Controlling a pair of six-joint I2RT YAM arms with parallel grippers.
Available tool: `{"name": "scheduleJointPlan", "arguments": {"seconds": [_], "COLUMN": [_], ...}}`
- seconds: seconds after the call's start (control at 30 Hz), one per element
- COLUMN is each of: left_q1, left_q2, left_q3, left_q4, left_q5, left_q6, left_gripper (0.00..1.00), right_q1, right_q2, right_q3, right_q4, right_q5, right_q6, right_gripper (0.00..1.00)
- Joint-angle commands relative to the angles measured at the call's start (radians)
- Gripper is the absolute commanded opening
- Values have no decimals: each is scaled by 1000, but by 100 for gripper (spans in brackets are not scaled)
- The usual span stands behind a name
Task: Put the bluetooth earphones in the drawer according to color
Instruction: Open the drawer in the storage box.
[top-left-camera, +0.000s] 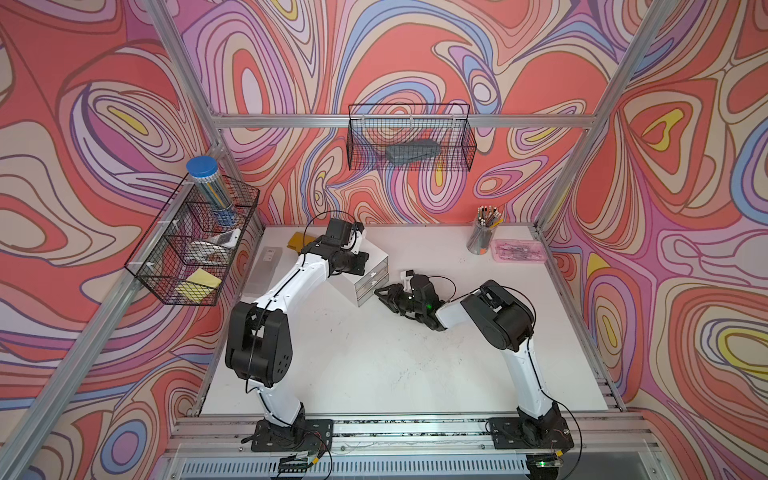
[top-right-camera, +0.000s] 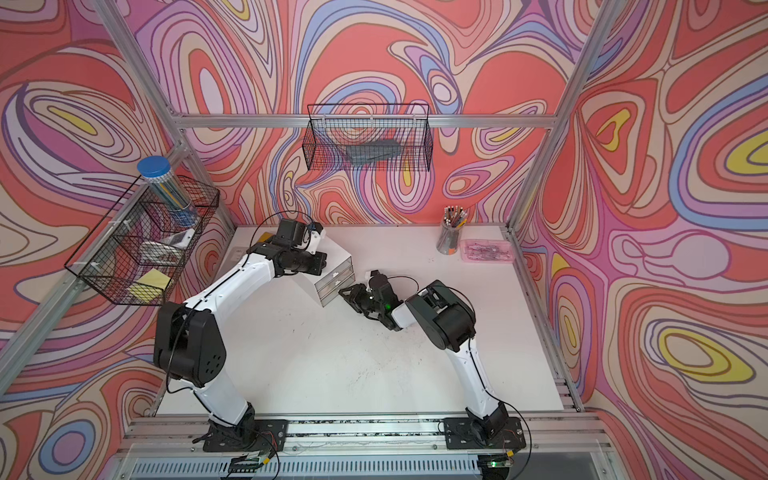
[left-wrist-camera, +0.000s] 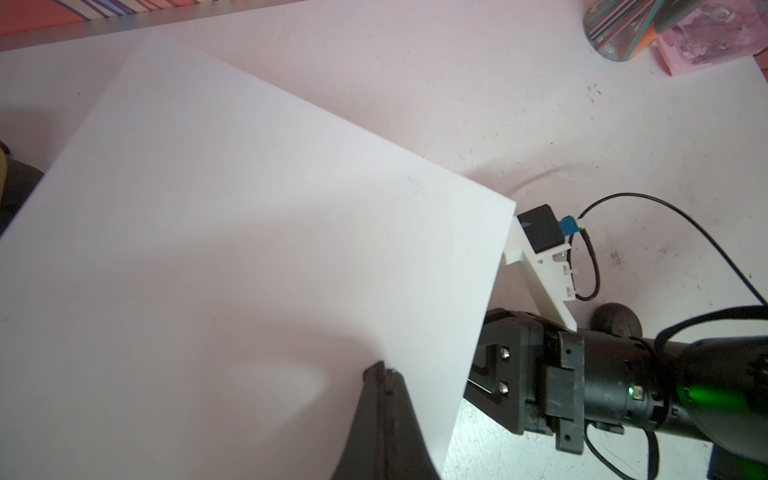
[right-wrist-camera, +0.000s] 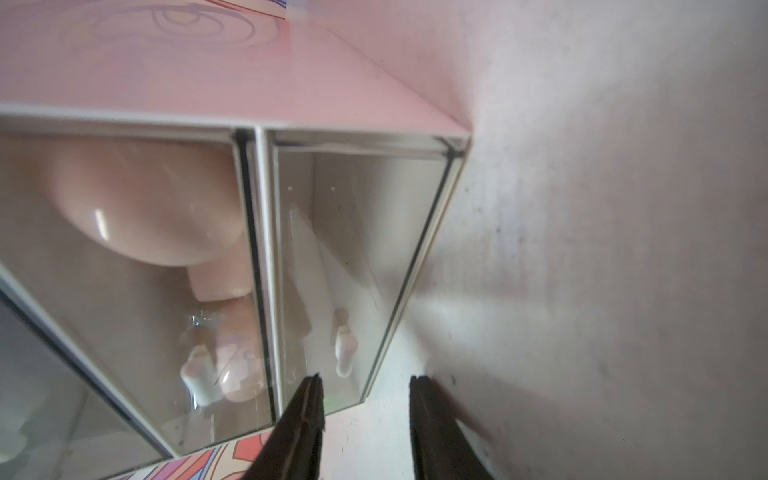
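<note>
The drawer cabinet (top-left-camera: 371, 279) (top-right-camera: 335, 277), a white cube with clear drawer fronts, stands left of the table's middle. Through one clear front in the right wrist view, a pale pink earphone case (right-wrist-camera: 145, 208) lies inside. The drawer (right-wrist-camera: 357, 249) nearest the table looks empty, and its small handle (right-wrist-camera: 347, 345) shows. My right gripper (right-wrist-camera: 368, 382) (top-left-camera: 379, 292) is open just in front of that drawer's corner, with nothing between its fingers. My left gripper (left-wrist-camera: 384, 368) (top-left-camera: 360, 261) is shut and rests on the cabinet's white top (left-wrist-camera: 249, 249). Behind the right wrist lies a dark rounded shape (left-wrist-camera: 615, 320) that I cannot identify.
A pencil cup (top-left-camera: 482, 239) and a shallow pink tray (top-left-camera: 517, 250) stand at the back right. A flat frosted box (top-left-camera: 266, 270) and a tan object (top-left-camera: 299, 241) lie left of the cabinet. Wire baskets hang on the left wall (top-left-camera: 195, 249) and the back wall (top-left-camera: 409, 139).
</note>
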Motion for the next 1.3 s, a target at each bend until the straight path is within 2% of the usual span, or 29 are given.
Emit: {"name": "scheduleJointPlan", "arguments": {"seconds": [0.0,0.4,0.73,1.1,1.27], "left_q1": [-12,-12,-12,-13,-13], "left_q2": [54,50,50,50,52], "left_q3": [-31,-31,-31,-31,-31], "left_q4": [-161,-163,-162,-161,-161], "left_q5": [-10,-13,-10,-6,-6], "left_q6": [-3,-1,-1,-3,-3], "left_gripper": [0,0,0,0,0], "right_q1": [2,2,2,2,2], "right_q2": [30,43,69,65,65], "right_q3": [18,61,63,79,88], "right_q4": [10,-12,32,38,32], "right_q5": [25,38,32,23,13], "right_q6": [11,-6,29,41,40], "right_gripper": [36,32,21,14,6]}}
